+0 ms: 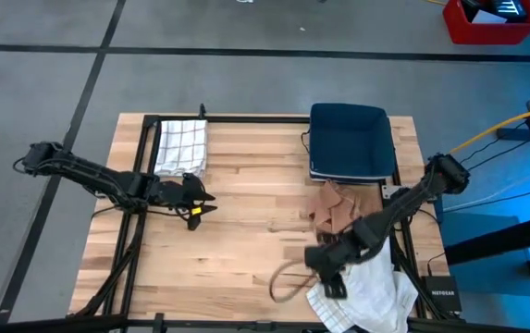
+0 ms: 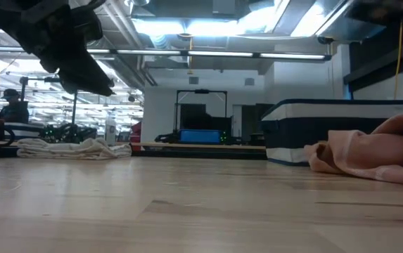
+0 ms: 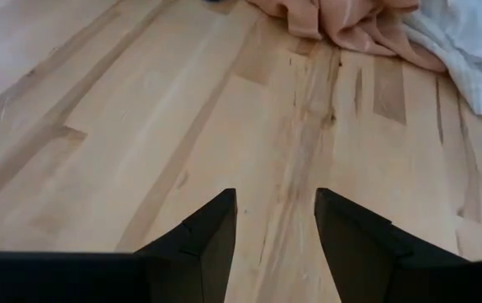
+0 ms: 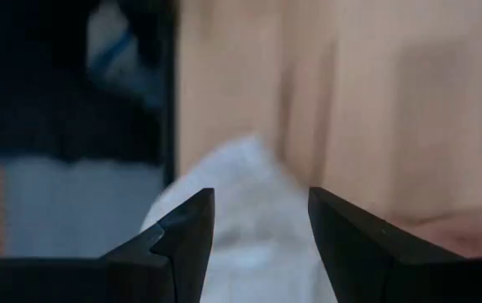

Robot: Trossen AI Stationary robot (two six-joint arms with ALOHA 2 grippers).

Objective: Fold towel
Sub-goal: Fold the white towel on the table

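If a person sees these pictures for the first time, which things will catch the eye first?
Probably the crumpled white towel at the table's near right edge, with the right gripper open just over it. Next to it lies a bunched pink cloth, below a dark blue bin. Far left, a folded checked towel rests beyond the open left gripper.

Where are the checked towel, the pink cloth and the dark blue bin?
checked towel (image 1: 181, 146): high view, middle of the folded cloth.
pink cloth (image 1: 336, 209): high view, centre of the crumpled heap.
dark blue bin (image 1: 351, 141): high view, bare floor inside it.
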